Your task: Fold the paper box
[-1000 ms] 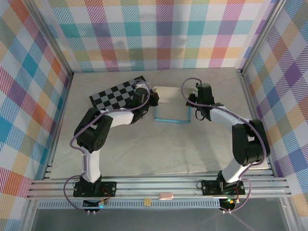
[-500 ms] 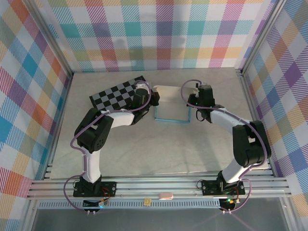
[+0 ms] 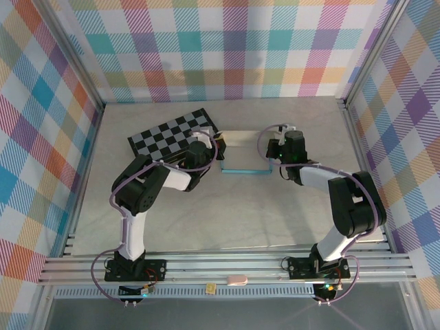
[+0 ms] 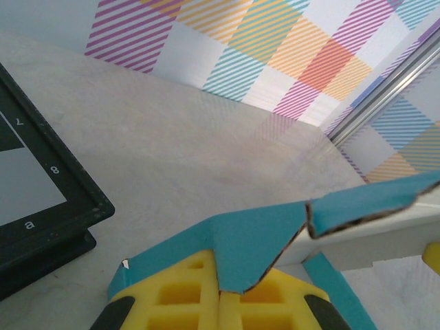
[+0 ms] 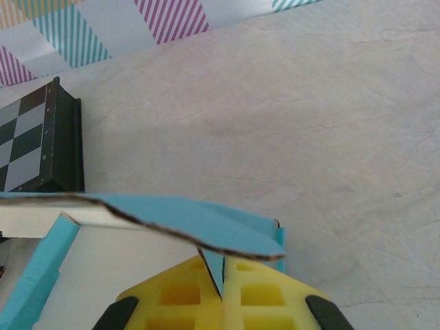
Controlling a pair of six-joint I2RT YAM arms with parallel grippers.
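The paper box (image 3: 244,159) lies at mid-table, teal outside and white inside, with its side walls raised. My left gripper (image 3: 218,154) holds its left end and my right gripper (image 3: 273,157) its right end. In the left wrist view the yellow fingers (image 4: 172,299) of the left gripper (image 4: 223,294) are shut on a pointed teal flap of the paper box (image 4: 258,234). From the right wrist, the right gripper (image 5: 222,278) is shut on a thin teal wall, and a teal flap of the paper box (image 5: 192,221) hangs over the fingertips.
A black-and-grey checkered board (image 3: 172,132) lies just left of the box, close to my left wrist, and is seen too as the board (image 4: 41,199) and board (image 5: 41,137). Patterned walls enclose the table. A small pale object (image 3: 237,279) rests on the front rail.
Both grippers have turned a little at the box ends. The box's far white flap has folded over, so the box looks shorter.
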